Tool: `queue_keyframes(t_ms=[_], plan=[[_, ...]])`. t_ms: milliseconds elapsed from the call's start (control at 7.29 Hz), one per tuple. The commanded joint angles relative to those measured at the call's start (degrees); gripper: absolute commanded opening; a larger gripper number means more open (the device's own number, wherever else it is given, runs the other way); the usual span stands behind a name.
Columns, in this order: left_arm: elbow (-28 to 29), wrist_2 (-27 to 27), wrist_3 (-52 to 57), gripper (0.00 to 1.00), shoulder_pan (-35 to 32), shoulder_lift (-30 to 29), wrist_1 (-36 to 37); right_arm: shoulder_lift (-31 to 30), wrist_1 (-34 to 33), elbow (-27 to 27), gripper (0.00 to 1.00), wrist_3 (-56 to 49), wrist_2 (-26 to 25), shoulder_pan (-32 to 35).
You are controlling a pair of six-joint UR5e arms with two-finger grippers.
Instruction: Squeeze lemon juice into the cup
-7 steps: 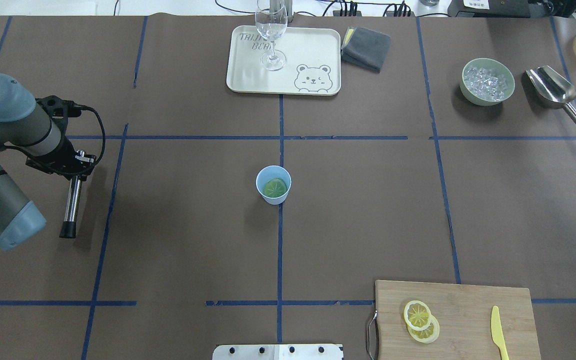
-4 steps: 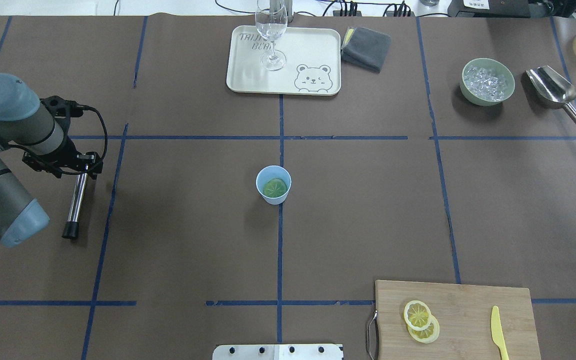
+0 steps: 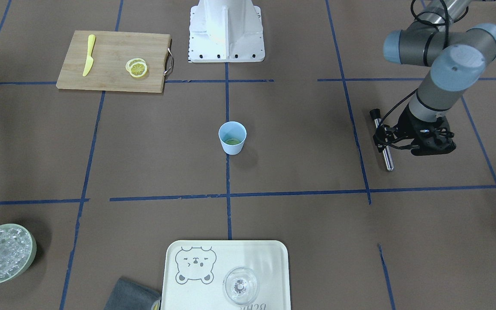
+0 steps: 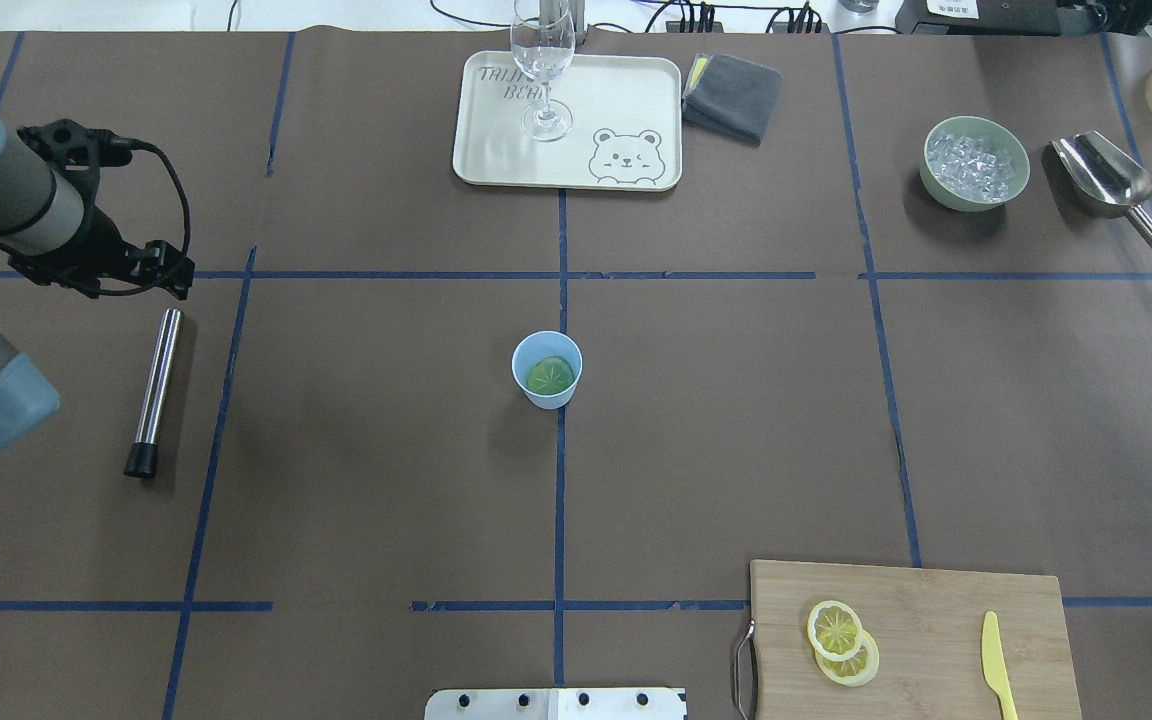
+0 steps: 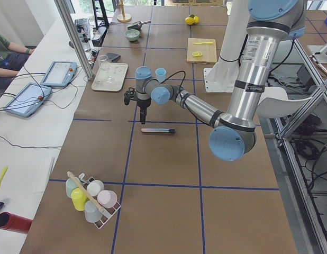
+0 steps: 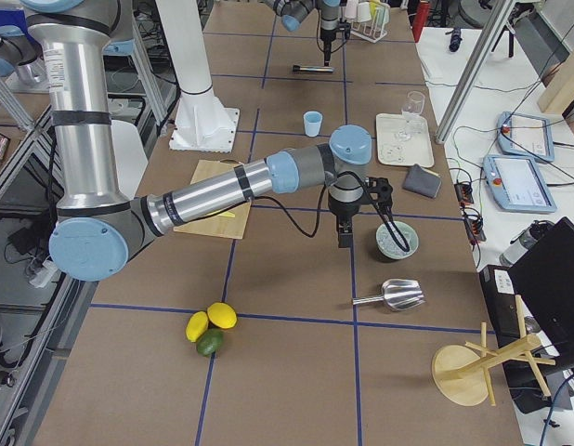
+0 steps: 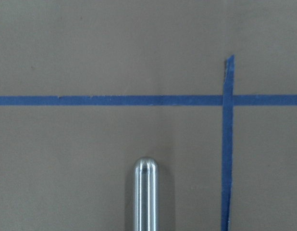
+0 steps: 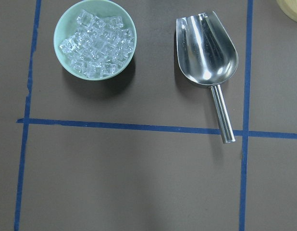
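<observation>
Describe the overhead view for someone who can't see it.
A pale-blue cup holding a greenish slice stands mid-table. Two lemon slices lie on a cutting board lower right; at left, the left pincer hovers by a metal rod.

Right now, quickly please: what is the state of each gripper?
Left gripper: holds nothing, the rod lies free; open or closed cannot be told.
Right gripper: holds nothing; open or closed cannot be told, seen only from the side.

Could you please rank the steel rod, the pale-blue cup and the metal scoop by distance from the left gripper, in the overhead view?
1. Brushed-steel rod with black end cap, beside the left gripper, far left.
2. Small pale-blue tapered cup, table centre.
3. Shiny metal ice scoop, far right, towards the back.
</observation>
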Motion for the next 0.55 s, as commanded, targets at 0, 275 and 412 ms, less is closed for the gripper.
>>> queue_keyframes(t_ms=[0,275,412], plan=[[-2.16,-1.72,10.11,1.0,-8.4,-1.07,4.67,-0.07,0.0,-0.06,1.0,0.0,0.0,0.0],[-1.64,-1.91,24.36,1.0,-13.78,-0.82,7.87,-0.08,0.0,-0.15,1.0,0.09,0.0,0.0],[-1.38,-2.17,29.04,1.0,-15.9,1.1,7.79,-0.08,0.0,-0.5,1.0,0.09,0.0,0.0]])
